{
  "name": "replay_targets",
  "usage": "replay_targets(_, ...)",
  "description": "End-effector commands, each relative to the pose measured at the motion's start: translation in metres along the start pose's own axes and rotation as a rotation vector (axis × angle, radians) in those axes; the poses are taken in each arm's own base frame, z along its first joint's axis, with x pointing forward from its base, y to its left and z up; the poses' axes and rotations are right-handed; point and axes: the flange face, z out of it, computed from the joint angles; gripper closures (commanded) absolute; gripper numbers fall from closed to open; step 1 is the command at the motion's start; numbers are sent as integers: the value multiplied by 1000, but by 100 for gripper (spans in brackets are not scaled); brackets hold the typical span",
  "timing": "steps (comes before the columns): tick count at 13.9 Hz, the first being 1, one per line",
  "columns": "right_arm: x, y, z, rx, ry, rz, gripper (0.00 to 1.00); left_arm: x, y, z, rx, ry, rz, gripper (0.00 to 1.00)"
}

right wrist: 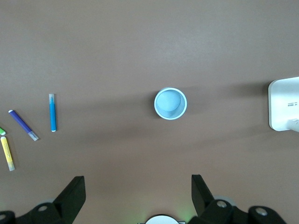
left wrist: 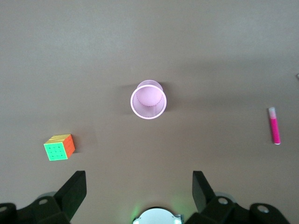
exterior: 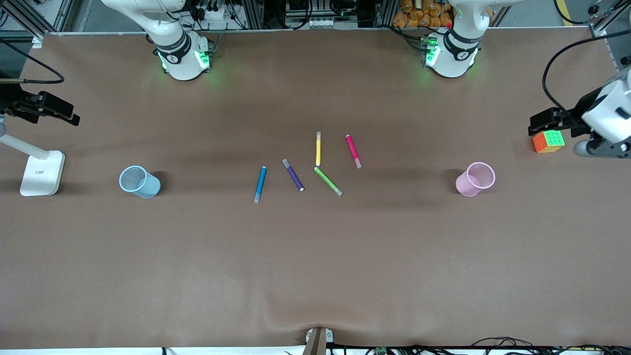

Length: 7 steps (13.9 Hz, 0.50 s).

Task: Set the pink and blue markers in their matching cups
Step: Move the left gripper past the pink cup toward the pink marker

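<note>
**Blue cup under the right gripper**

The right gripper (right wrist: 138,186) hangs wide open over the desk (right wrist: 140,46). The blue cup (right wrist: 170,103) stands upright. Well apart from the cup lie the blue marker (right wrist: 53,112), purple pen (right wrist: 23,125) and yellow pen (right wrist: 7,153). A white base (right wrist: 284,103) sits near the cup.

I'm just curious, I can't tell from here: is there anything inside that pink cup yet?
No. The left wrist view looks straight down into the pink cup: only its bare pink bottom shows. The pink marker lies on the table among the other pens.

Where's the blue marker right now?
The blue marker lies flat mid-table in the front view, beside the purple marker, on the side toward the blue cup.
</note>
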Motion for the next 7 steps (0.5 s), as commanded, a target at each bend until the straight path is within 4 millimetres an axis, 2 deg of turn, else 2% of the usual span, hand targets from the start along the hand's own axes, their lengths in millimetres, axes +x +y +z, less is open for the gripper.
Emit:
replay_targets(1, -4, 0, -1, 0, -11, 18, 0, 6, 24, 6, 25, -29, 39, 0)
replay_targets(3, -7, -1, -3, -2, -18, 15, 0, 15, 46, 17, 24, -44, 29, 0)
replay_targets(4, -7, -2, -2, -3, -21, 12, 0, 21, 59, 29, 23, -62, 16, 0)
replay_targets(7, -7, -1, -1, -3, -23, 15, 0, 36, 79, 54, -26, -92, -2, 0)
